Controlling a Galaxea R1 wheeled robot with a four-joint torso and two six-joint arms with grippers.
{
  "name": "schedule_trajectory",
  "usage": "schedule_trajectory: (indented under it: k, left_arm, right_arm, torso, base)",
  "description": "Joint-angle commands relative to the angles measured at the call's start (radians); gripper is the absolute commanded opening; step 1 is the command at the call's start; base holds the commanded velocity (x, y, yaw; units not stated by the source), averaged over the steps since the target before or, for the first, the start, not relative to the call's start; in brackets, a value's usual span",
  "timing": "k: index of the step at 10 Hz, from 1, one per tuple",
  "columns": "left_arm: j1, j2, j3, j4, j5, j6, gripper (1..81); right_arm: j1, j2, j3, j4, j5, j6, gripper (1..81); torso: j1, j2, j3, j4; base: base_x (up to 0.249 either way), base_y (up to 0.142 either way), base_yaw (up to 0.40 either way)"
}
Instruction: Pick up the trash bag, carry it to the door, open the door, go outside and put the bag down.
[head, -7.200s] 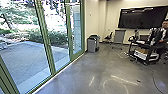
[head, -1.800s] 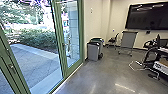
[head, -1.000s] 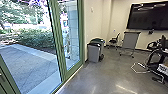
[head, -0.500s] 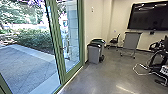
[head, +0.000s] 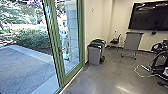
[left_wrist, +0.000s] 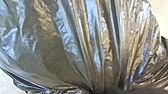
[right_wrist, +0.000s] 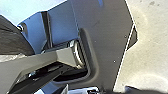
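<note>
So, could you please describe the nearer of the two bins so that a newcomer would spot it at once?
Find the green-framed glass doors and follow them to their far end, where the pale wall begins. The nearer bin stands there, grey with a dark lid. The bin behind it has a green lid.

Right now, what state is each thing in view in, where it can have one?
Shiny, dark plastic trash bag, gathered into folds
Green-framed glass door, looks shut
Grey bin with black lid, upright, lid down
Large black wall screen, dark
Grey wheeled panel, upright
</note>
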Motion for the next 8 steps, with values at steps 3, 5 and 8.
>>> schedule_trajectory:
  k: [3,5,8]
  left_arm:
    - [-0.045,0.002,0.001,-0.007,0.066,0.003,1.0]
    - [-0.045,0.002,0.001,-0.007,0.066,0.003,1.0]
    - [-0.045,0.004,0.001,-0.007,0.066,0.003,1.0]
  right_arm:
    - [0.038,0.004,-0.004,-0.005,-0.067,-0.001,81.1]
    - [0.038,0.004,-0.004,-0.005,-0.067,-0.001,81.1]
    - [0.038,0.004,-0.004,-0.005,-0.069,-0.002,81.1]
  torso:
    - [0.0,0.0,0.0,0.0]
    - [0.0,0.0,0.0,0.0]
    - [0.0,0.0,0.0,0.0]
  base:
    - [0.176,0.0,0.0]
    - [0.182,0.0,0.0]
    - [0.183,0.0,0.0]
